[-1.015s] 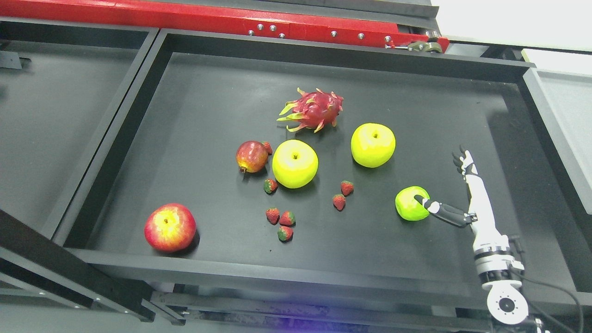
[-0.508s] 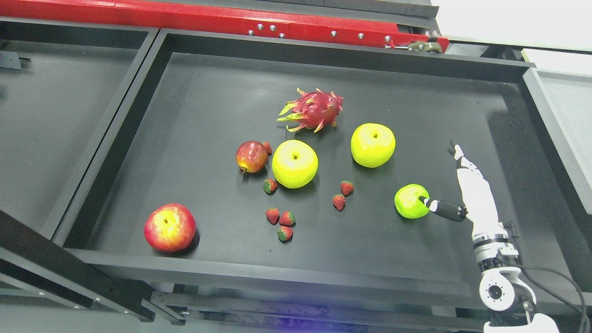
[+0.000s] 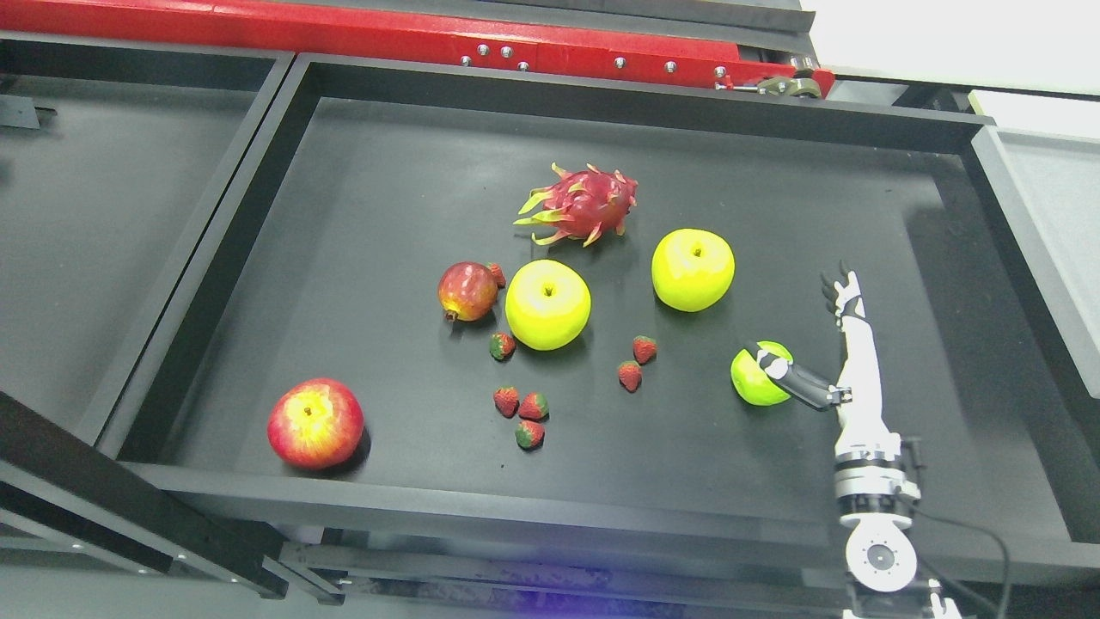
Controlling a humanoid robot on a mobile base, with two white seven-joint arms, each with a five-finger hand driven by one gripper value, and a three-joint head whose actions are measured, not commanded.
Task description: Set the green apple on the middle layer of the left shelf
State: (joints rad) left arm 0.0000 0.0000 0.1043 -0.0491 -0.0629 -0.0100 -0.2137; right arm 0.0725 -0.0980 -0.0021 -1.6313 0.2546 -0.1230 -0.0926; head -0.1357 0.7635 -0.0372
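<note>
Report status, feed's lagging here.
Right hand open, thumb across green apple, no grasp. Left hand out of view. Apple on tray. Nothing in the way.

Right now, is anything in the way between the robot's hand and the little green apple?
No, nothing visible is in the way. The right hand is already at the green apple, with its thumb lying across the apple's top while the other fingers stay spread, not yet around it. The nearest strawberries lie off to the apple's left.

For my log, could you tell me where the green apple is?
Head view: the green apple lies right of centre on the black tray, beside the right hand.
</note>
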